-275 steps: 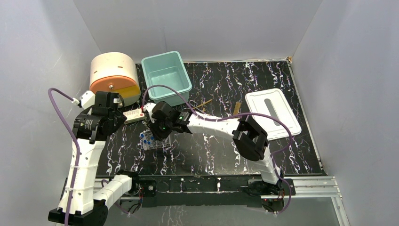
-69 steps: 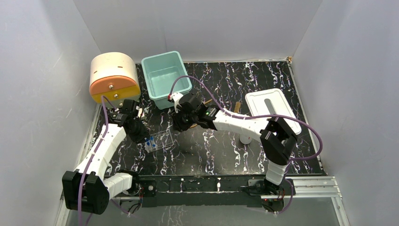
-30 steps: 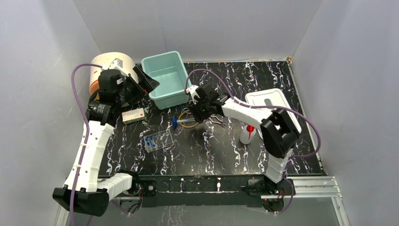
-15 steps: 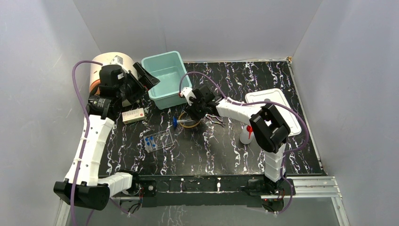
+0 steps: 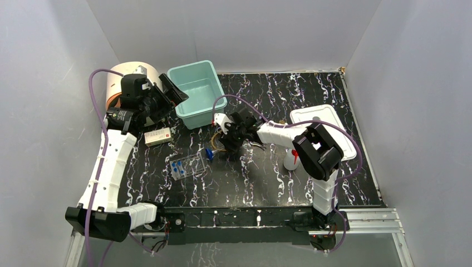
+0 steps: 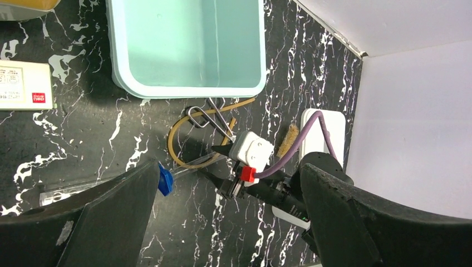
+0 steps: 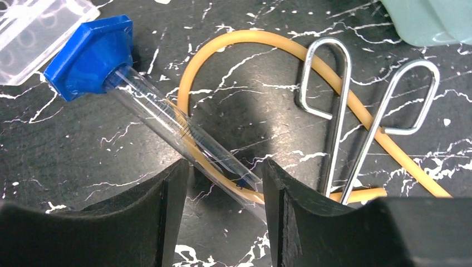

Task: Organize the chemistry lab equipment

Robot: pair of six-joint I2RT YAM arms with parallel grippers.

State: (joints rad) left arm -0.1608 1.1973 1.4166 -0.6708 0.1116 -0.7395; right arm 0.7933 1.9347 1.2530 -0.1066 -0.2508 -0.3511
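Measuring cylinder, clear ruled tube with angular blue end, lies slanted on black marbled table (image 5: 250, 178) just arm-side of teal bin (image 6: 117, 44), crossing amber rubber tubing (image 7: 267, 41) loop. Right gripper (image 7: 225, 172) low over it, jaws apart, straddling tube, not clamped. Bent-wire metal tongs (image 7: 339, 111) lie over tubing, nearer bin. Clear rack (image 5: 192, 164) with blue-capped vials (image 5: 177, 167) further arm-side of bin, leftward. White squeeze bottle (image 5: 290, 158), red nozzle, well to bin's right. Left gripper (image 6: 227, 169) raised over bin's left edge, jaws spread wide, holding nothing.
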